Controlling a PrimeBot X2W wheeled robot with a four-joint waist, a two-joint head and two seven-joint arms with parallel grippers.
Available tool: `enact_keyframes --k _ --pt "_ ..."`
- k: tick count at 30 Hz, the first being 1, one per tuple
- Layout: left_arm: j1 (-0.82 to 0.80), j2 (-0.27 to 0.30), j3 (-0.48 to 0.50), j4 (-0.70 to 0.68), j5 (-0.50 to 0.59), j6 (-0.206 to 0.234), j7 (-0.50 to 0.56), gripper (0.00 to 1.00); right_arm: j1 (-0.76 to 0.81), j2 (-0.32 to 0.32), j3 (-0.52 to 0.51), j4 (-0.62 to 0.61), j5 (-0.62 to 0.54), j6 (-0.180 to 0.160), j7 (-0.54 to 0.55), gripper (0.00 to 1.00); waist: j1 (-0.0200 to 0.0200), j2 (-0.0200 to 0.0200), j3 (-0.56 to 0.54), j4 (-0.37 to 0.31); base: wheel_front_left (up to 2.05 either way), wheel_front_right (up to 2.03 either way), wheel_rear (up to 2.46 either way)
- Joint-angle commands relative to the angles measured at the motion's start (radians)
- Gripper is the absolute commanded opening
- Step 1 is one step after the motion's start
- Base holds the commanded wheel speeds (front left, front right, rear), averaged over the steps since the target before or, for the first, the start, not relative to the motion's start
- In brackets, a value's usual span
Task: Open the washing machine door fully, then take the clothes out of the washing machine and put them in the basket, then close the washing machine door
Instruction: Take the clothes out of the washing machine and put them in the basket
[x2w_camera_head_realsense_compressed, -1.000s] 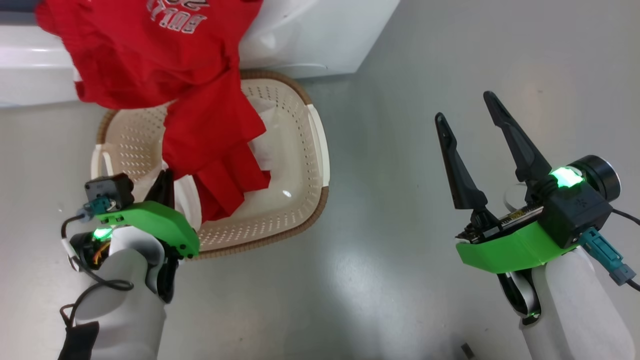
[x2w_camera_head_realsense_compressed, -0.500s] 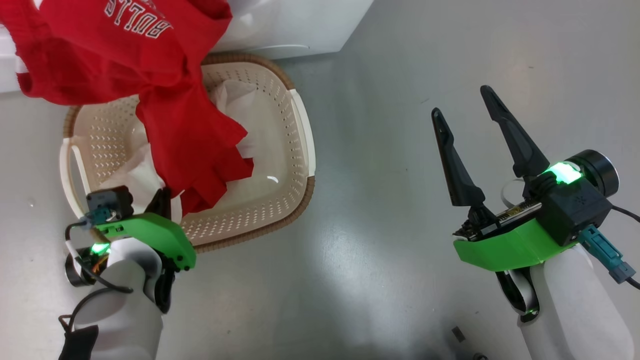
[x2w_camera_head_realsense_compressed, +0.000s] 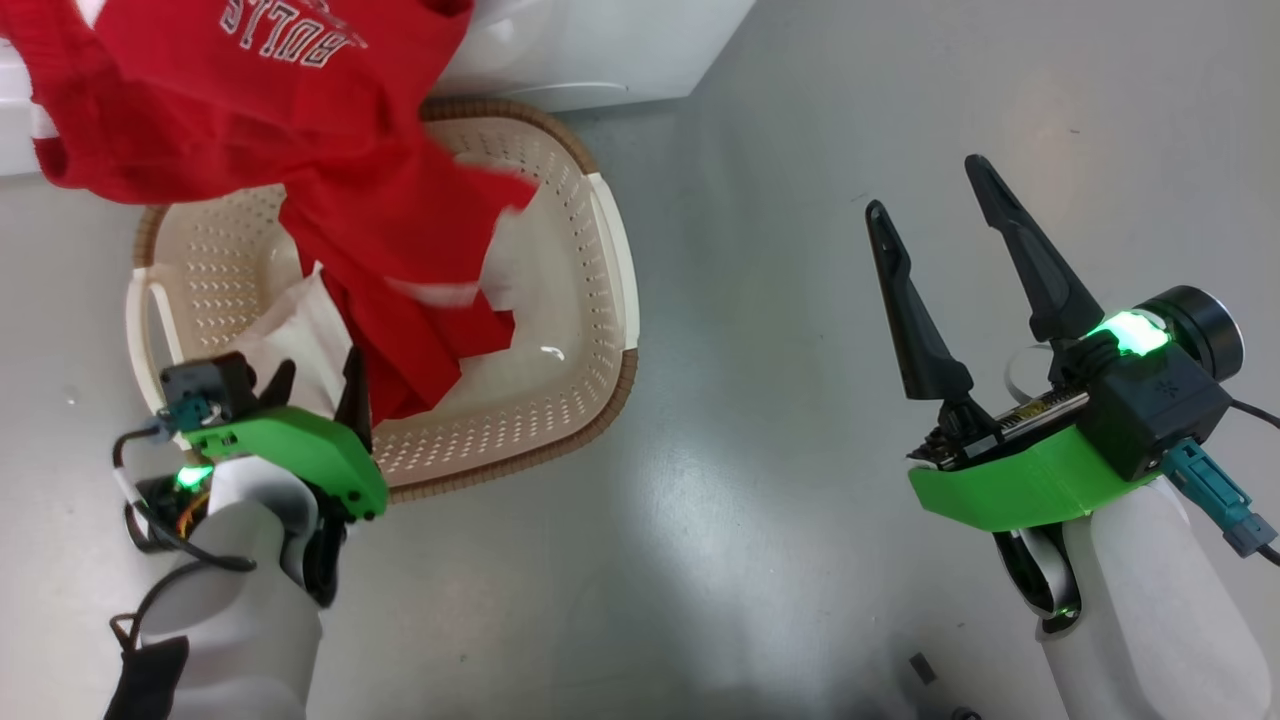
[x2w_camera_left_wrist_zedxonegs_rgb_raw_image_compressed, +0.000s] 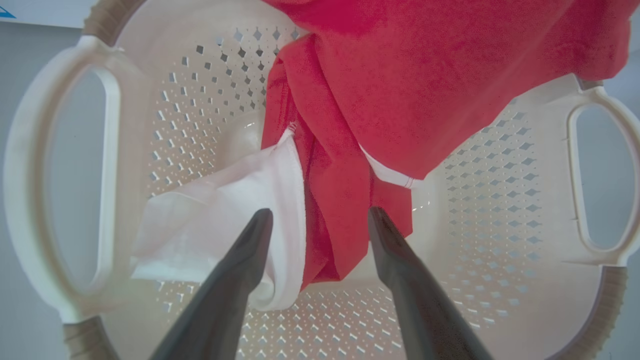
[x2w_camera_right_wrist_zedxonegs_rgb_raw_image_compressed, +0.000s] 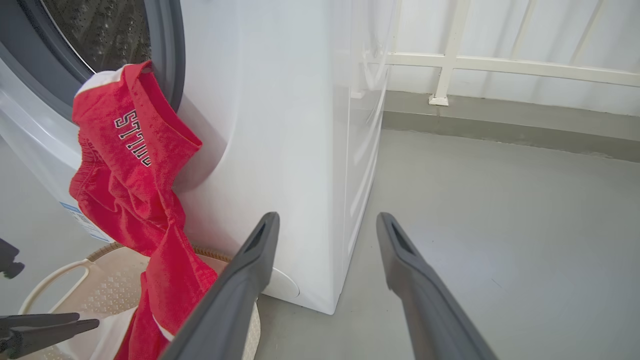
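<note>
A red jersey (x2w_camera_head_realsense_compressed: 300, 130) with white lettering hangs out of the washing machine (x2w_camera_right_wrist_zedxonegs_rgb_raw_image_compressed: 290, 125), from the drum mouth (x2w_camera_right_wrist_zedxonegs_rgb_raw_image_compressed: 100, 30) down into the cream basket (x2w_camera_head_realsense_compressed: 610, 260). Its lower folds (x2w_camera_left_wrist_zedxonegs_rgb_raw_image_compressed: 400, 90) and a white garment (x2w_camera_left_wrist_zedxonegs_rgb_raw_image_compressed: 220, 215) lie inside the basket (x2w_camera_left_wrist_zedxonegs_rgb_raw_image_compressed: 30, 165). My left gripper (x2w_camera_head_realsense_compressed: 318, 368) is at the basket's near rim. It stands open (x2w_camera_left_wrist_zedxonegs_rgb_raw_image_compressed: 320, 215), with loose red and white cloth between its fingers. My right gripper (x2w_camera_head_realsense_compressed: 927, 188) hovers open over bare floor to the right, holding nothing (x2w_camera_right_wrist_zedxonegs_rgb_raw_image_compressed: 327, 217). The washing machine door is out of view.
The basket (x2w_camera_right_wrist_zedxonegs_rgb_raw_image_compressed: 55, 280) sits on grey floor right against the machine's front. A grey gasket (x2w_camera_right_wrist_zedxonegs_rgb_raw_image_compressed: 170, 60) rings the drum mouth. A white railing (x2w_camera_right_wrist_zedxonegs_rgb_raw_image_compressed: 450, 60) runs along the back wall. Open floor lies to the right of the machine.
My left gripper's fingers have spread apart, letting go of the cloth. The red jersey's lower part has shifted in the basket. The right gripper has stayed put.
</note>
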Motion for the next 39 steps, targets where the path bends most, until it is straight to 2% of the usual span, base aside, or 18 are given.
enact_keyframes --k 1,6,11,25,33,39 --pt "0.02 0.04 0.025 -0.031 -0.008 -0.009 -0.012 1.0 0.014 0.003 0.015 -0.019 0.006 0.005 -0.006 1.0 0.0 -0.0001 -0.005 0.006 0.0 0.0 0.0" --pt "0.04 0.047 0.037 -0.102 -0.005 -0.014 -0.012 1.0 0.016 0.003 0.014 -0.019 0.004 0.005 -0.006 1.0 0.0 -0.0001 -0.013 0.017 0.0 0.0 0.0" --pt "0.077 0.052 0.065 -0.232 0.008 -0.019 -0.012 1.0 0.024 0.003 0.01 -0.018 0.002 0.005 -0.006 1.0 0.0 -0.0001 -0.026 0.03 0.0 0.0 0.0" --pt "0.28 0.016 0.183 -0.762 0.062 -0.025 -0.012 1.0 0.044 0.003 0.011 -0.017 0.003 0.005 -0.006 1.0 0.0 -0.0001 -0.061 0.034 0.0 0.0 0.0" --pt "0.422 0.001 0.148 -1.027 0.085 -0.005 -0.012 1.0 0.054 0.003 0.007 -0.021 0.003 0.005 -0.006 1.0 0.0 -0.0001 -0.071 0.036 0.0 0.0 0.0" --pt "0.506 -0.001 0.111 -1.158 0.074 0.022 -0.012 1.0 0.056 0.003 -0.002 -0.031 0.001 0.005 -0.006 1.0 0.0 -0.0001 -0.07 0.043 0.0 0.0 0.0"
